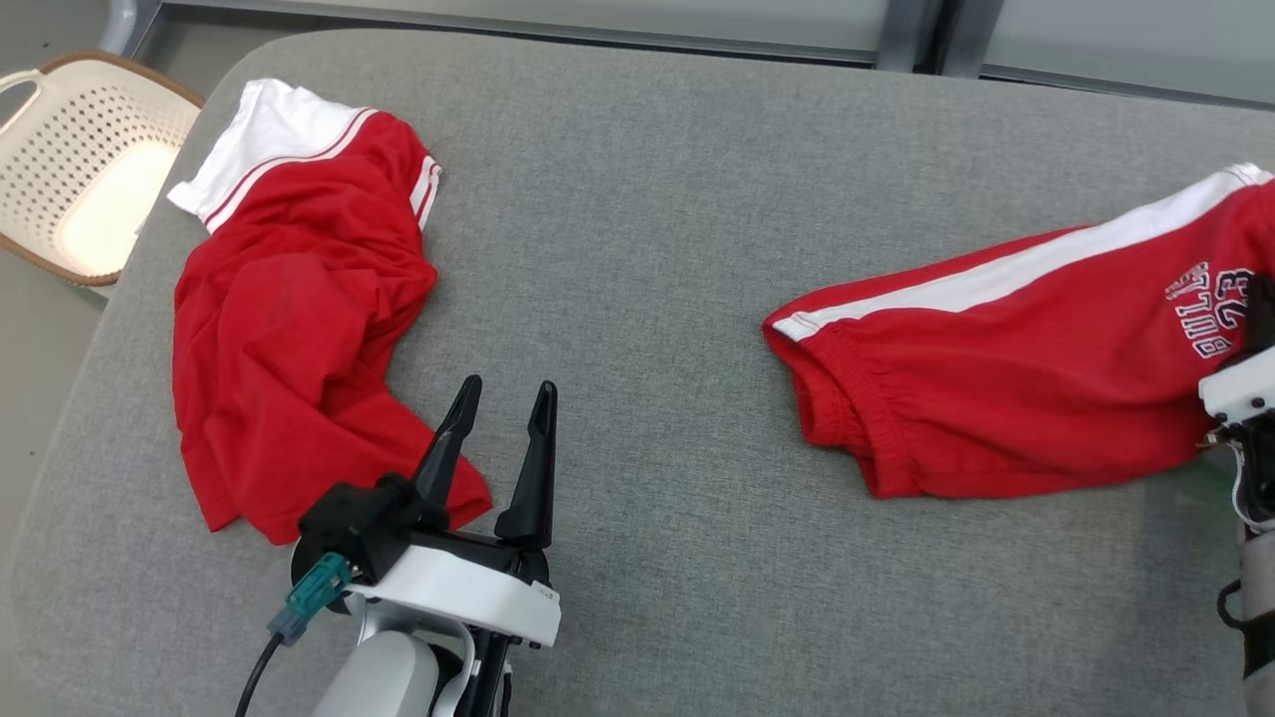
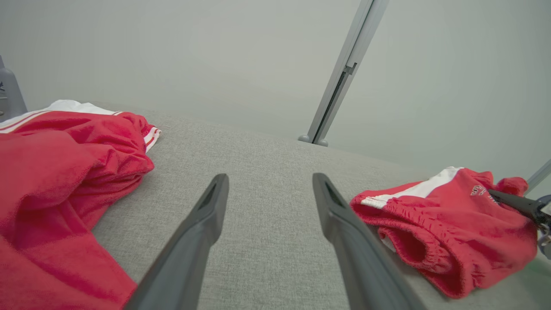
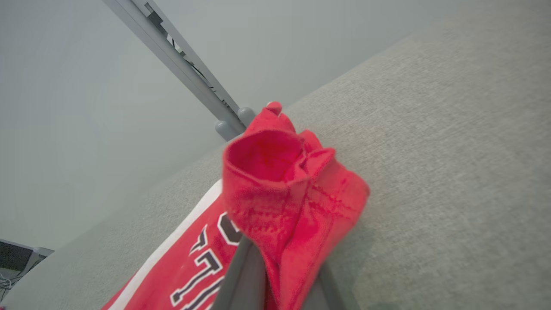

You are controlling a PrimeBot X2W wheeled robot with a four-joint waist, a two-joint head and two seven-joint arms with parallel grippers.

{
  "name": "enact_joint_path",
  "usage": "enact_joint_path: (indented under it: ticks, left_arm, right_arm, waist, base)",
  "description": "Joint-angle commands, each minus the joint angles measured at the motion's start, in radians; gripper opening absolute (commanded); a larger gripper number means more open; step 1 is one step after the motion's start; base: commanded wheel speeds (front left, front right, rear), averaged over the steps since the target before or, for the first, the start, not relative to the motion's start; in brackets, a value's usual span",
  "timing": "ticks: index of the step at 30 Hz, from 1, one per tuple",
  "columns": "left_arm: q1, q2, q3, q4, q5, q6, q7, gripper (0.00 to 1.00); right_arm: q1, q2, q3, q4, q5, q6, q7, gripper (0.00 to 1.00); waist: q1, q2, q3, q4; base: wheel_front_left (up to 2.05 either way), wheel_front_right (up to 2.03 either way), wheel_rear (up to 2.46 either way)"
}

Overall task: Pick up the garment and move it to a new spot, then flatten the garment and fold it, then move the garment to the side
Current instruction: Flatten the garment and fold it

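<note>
**Desk:** What is sitting closest to you?

**Operator:** In the head view I'm seeing my left gripper (image 1: 506,390) at about 7 o'clock. Its fingers are standing spread wide, with nothing between them, over the grey padded table (image 1: 677,558). Just beside it, running toward 10 o'clock, a crumpled red shirt (image 1: 289,329) with a white striped sleeve is lying on the padding.

**Desk:** And the garment?

**Operator:** The red shorts (image 1: 996,368) are lying at 3 o'clock, well apart from the shirt. The elastic waist is pointing at the table's middle, and a white side stripe is running along the far edge. My right gripper (image 1: 1257,329) is working at the frame's right edge. In its wrist view I'm watching both fingers (image 3: 243,280) pressing together on a bunched fold of the shorts, next to the lettering. The pinched end is standing up in a knot while the rest is sagging in a puffed-up heap.

**Desk:** Anything beyond that?

**Operator:** A cream perforated basket (image 1: 85,159) is sitting off the table at 10 o'clock. A grey frame post (image 2: 344,73) is rising at the far edge.
</note>
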Motion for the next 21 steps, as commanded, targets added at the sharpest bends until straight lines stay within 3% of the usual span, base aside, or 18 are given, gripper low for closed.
enact_joint_path:
  ticks: [1, 13, 17, 21]
  left_arm:
    - [0.01, 0.003, 0.007, 0.004, 0.009, -0.006, 0.0, 1.0]
    - [0.059, 0.004, 0.047, 0.02, 0.024, -0.015, 0.0, 1.0]
    - [0.07, 0.004, 0.049, 0.025, 0.028, -0.018, 0.0, 1.0]
    - [0.075, 0.003, 0.047, 0.038, 0.037, -0.025, 0.0, 1.0]
  right_arm:
    - [0.029, -0.014, -0.015, 0.004, 0.011, 0.0, -0.036, 0.0]
    - [0.17, 0.019, -0.179, 0.087, -0.053, 0.0, -0.18, 0.0]
    - [0.179, 0.033, -0.177, 0.082, -0.085, 0.0, -0.2, 0.0]
    - [0.168, 0.074, -0.112, 0.033, -0.074, 0.0, -0.237, 0.0]
  waist:
    - [0.0, -0.0001, -0.029, -0.029]
    - [0.0, -0.0001, -0.142, -0.137]
    - [0.0, -0.0001, -0.157, -0.156]
    - [0.0, -0.0001, -0.176, -0.174]
  base:
    - [0.0, 0.0, 0.0]
    - [0.0, 0.0, 0.0]
    - [0.0, 0.0, 0.0]
    - [0.0, 0.0, 0.0]
